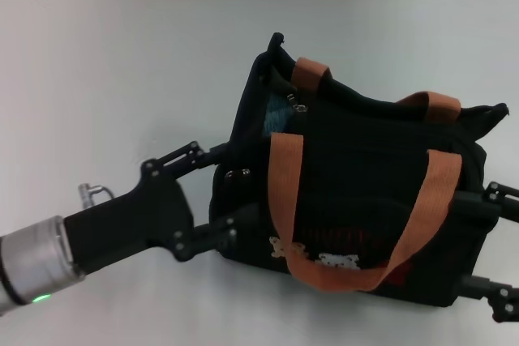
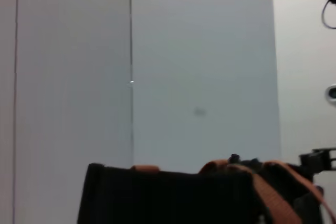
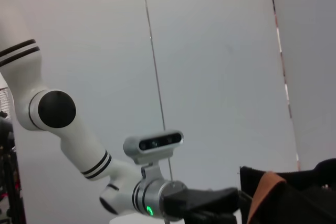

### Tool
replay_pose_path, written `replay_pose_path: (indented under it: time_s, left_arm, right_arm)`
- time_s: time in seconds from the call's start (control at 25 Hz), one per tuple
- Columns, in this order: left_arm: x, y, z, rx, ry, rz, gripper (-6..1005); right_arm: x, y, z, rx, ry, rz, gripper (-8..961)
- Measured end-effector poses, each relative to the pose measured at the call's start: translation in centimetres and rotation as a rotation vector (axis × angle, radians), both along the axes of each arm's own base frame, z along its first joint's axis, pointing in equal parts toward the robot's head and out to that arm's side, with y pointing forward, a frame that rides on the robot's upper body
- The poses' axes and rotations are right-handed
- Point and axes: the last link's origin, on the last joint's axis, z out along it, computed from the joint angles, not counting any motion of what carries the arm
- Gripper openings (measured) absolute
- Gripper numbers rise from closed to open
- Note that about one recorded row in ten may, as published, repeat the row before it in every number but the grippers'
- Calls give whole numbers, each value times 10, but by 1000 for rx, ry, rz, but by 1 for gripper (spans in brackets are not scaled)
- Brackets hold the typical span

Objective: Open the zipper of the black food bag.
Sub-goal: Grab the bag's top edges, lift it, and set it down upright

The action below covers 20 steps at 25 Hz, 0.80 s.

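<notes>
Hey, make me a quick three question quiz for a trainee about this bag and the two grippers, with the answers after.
1. True or false: the left gripper has its fingers spread against the end wall of the black food bag.
2. Near which end of the bag does the zipper pull tab sit: A) the left gripper's end, B) the right gripper's end?
3. Fill in: the near orange-brown strap hangs down the bag's ____ face.

Key
1. True; one finger sits at each edge of that wall.
2. A; the rim there gapes.
3. Front. The right gripper flanks the opposite end.
</notes>
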Motion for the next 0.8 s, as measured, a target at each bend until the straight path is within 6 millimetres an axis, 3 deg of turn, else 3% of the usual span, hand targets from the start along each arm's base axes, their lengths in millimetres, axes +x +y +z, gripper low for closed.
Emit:
replay_pose_path:
  time_s: [0.2, 0.48, 0.6, 0.8]
  left_arm:
    - [2, 10, -10, 14, 10, 47, 770]
    - [1, 12, -8, 38, -6, 75, 605]
    - [1, 12, -8, 42, -3, 69, 406]
    - [2, 13, -10, 47, 4, 57, 218]
  right_arm:
    - [0, 0, 2, 23, 16, -3, 826]
    - [0, 0, 3, 34, 22, -4, 823]
    - [-1, 0, 4, 42, 27, -2, 822]
    - [-1, 1, 5, 47, 29, -1, 820]
